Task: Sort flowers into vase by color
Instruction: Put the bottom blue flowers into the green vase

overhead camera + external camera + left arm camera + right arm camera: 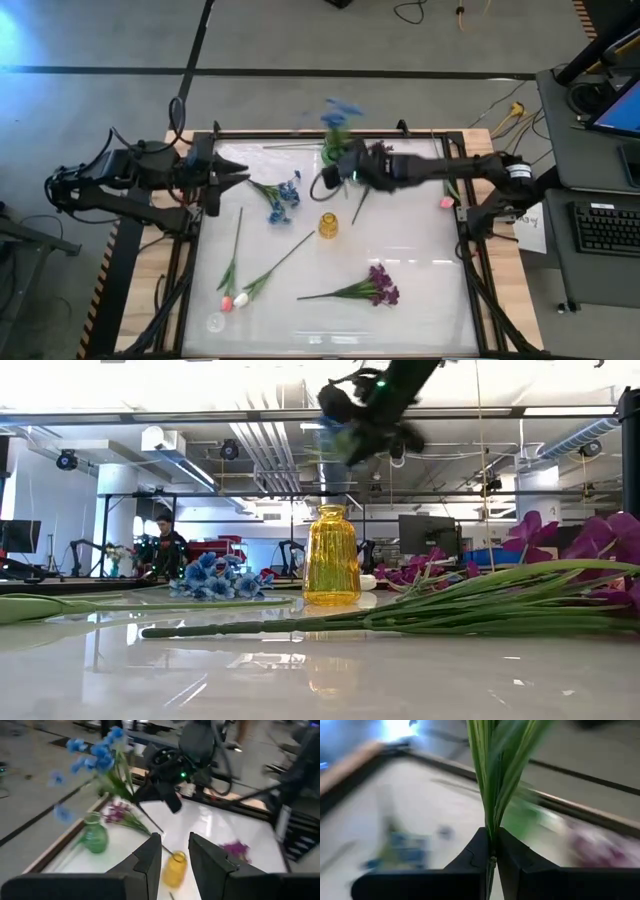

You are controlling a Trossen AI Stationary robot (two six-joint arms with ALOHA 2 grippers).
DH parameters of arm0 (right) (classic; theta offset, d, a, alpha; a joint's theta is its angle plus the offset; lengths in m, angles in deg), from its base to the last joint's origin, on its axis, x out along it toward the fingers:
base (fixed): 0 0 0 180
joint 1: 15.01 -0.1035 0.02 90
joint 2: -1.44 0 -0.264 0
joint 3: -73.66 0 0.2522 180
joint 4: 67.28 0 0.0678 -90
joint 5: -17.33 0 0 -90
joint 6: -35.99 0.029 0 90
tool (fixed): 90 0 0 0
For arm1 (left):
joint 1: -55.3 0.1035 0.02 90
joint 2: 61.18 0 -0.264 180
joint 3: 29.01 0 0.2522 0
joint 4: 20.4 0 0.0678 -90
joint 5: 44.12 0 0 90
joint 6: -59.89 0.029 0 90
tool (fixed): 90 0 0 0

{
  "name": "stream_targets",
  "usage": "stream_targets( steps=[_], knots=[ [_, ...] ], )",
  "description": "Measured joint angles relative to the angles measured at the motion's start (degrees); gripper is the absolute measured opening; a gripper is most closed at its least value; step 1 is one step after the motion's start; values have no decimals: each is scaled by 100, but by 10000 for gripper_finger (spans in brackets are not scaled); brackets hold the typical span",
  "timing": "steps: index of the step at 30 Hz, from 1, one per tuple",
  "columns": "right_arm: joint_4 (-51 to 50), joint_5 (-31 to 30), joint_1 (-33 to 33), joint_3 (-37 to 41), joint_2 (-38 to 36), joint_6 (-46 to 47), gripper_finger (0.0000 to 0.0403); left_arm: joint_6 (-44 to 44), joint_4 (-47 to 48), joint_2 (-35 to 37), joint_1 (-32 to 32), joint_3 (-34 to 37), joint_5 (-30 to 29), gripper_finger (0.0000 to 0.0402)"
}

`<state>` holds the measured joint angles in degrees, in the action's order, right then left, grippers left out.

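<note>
One blue sprig (338, 115), thin green plastic stem, pinched tight in right gripper (492, 851) above glossy worktop (420, 285). Blossoms aimed away from the ribbed amber vase (328, 225). Left gripper (171, 851) narrowly parted, empty.

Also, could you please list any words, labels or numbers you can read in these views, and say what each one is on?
No text reads clearly.
White paper tag beside the right arm's base: dark writing, too small to read.
Keyboard: key legends too small.
Yellow vase, green vase, table: no labels show.

The white table (420, 300) carries a yellow vase (328, 225) mid-table. Around it lie flowers — a blue bunch (281, 196), a purple bunch (375, 287) and two tulip stems (236, 290).
</note>
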<state>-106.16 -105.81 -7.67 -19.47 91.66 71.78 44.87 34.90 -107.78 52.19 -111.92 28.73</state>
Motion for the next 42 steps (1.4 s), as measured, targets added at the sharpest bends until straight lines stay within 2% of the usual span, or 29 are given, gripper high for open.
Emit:
stream_targets(
  steps=[5, 10, 15, 19, 22, 26, 33, 42],
  knots=[
    [2114, 2624, 1016, 7, -11, -1861, 12, -112, -17, -242, 339, -263, -469, 86],
    [3235, 4399, 1938, 20, -8, -3159, 13, -500, -66, -526, 567, -406, -1328, 86],
    [3803, 5712, 2905, 165, 156, -3513, 13, -725, -83, -832, 664, -428, -1935, 86],
    [5148, 6454, 3489, 508, 371, -3192, 13, -1445, -69, -1095, 673, -428, -2272, 86],
    [6131, 6799, 3696, 754, 508, -2729, 13, -2108, -50, -1281, 675, -428, -2282, 86],
    [6905, 6901, 3726, 1216, 592, -2555, 13, -2839, -7, -1444, 673, -428, -2275, 86],
    [8178, 6752, 3721, 2212, 588, -2803, 13, -3251, 31, -1403, 673, -428, -2277, 86],
    [8289, 6614, 3559, 2592, 644, -3331, 13, -3518, 350, -1225, 677, -426, -2514, 86]
  ],
)
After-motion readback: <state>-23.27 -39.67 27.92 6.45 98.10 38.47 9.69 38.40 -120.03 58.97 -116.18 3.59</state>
